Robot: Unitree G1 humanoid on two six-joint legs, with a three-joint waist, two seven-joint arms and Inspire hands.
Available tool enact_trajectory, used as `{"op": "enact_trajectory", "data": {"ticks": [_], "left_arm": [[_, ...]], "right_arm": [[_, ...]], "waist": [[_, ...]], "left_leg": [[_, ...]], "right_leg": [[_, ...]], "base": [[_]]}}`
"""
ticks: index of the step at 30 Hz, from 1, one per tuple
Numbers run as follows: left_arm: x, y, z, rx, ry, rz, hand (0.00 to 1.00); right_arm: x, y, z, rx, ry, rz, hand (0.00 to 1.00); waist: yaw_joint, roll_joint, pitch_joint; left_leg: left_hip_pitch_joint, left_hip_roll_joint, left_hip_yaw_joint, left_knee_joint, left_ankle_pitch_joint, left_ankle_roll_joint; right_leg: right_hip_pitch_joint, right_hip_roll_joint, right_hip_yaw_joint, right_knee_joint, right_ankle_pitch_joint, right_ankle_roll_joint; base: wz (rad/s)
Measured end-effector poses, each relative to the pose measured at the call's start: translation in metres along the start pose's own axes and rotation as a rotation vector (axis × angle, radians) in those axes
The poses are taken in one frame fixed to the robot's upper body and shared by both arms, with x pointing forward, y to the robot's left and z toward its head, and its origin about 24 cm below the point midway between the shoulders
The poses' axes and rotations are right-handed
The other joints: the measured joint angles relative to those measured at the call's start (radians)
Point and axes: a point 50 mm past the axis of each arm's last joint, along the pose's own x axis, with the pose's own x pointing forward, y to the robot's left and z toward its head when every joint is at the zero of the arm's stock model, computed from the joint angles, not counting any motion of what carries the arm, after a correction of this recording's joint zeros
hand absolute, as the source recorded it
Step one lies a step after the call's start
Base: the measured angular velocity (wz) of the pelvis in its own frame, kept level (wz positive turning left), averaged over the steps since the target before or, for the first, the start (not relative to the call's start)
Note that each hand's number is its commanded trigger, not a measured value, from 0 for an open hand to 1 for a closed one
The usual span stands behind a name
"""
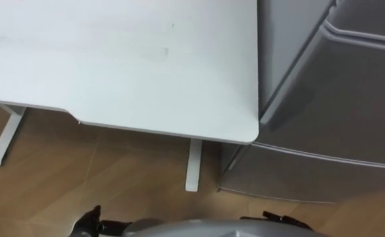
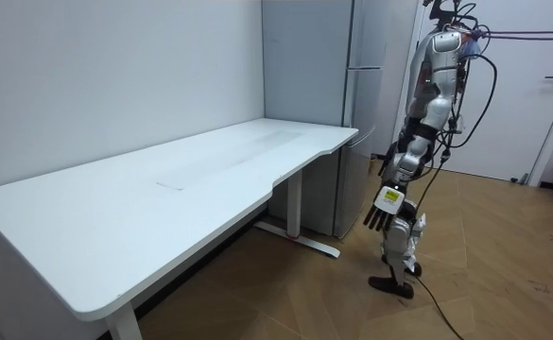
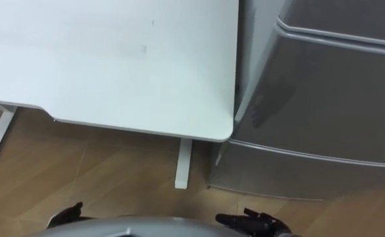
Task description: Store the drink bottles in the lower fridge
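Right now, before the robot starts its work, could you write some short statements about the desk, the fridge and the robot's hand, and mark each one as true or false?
1. The grey fridge has its doors shut. True.
2. A drink bottle stands on the white desk. False: the desk top shows nothing on it.
3. The fridge is on the robot's left side of the desk. False: it stands at the desk's right end, close to its rounded corner.
4. The floor under the desk is wood-patterned. True.
5. The left hand holds a drink. False: it hangs beside the robot's leg with straight fingers and holds nothing.
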Motion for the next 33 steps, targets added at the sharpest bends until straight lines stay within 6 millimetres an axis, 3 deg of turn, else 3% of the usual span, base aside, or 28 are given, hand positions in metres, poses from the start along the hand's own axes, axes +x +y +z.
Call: {"op": "enact_trajectory", "data": {"ticks": [11, 15, 22, 33], "left_arm": [[-0.001, -0.007, -0.009, 0.093, 0.044, 0.021, 0.0], [-0.002, -0.009, -0.017, 0.156, 0.086, 0.017, 0.0], [-0.002, -0.013, -0.018, 0.213, 0.11, -0.003, 0.0], [0.0, -0.013, -0.012, 0.235, 0.096, -0.006, 0.0]], "right_arm": [[-0.001, -0.007, -0.01, 0.113, -0.014, -0.091, 0.0], [-0.001, -0.009, -0.01, 0.137, -0.024, -0.112, 0.0], [-0.002, -0.011, -0.011, 0.165, -0.03, -0.142, 0.0], [-0.002, -0.013, -0.009, 0.144, -0.028, -0.174, 0.0]], "waist": [[-0.02, 0.024, -0.0002], [-0.04, 0.037, -0.005], [-0.061, 0.035, -0.0071], [-0.072, 0.03, -0.0063]], "left_leg": [[0.002, 0.001, 0.007, 0.003, 0.0, 0.0], [0.003, 0.001, 0.02, 0.004, 0.0, 0.0], [0.021, 0.002, 0.046, -0.011, 0.001, 0.0], [0.031, 0.001, 0.056, -0.032, 0.0, 0.0]], "right_leg": [[0.001, 0.0, 0.014, 0.0, 0.0, 0.0], [-0.005, 0.0, 0.029, -0.002, -0.003, 0.004], [-0.004, 0.001, 0.069, -0.014, -0.011, 0.005], [-0.012, 0.001, 0.081, -0.016, -0.012, 0.006]], "base": [[-0.02], [-0.09], [-0.11], [-0.03]]}}
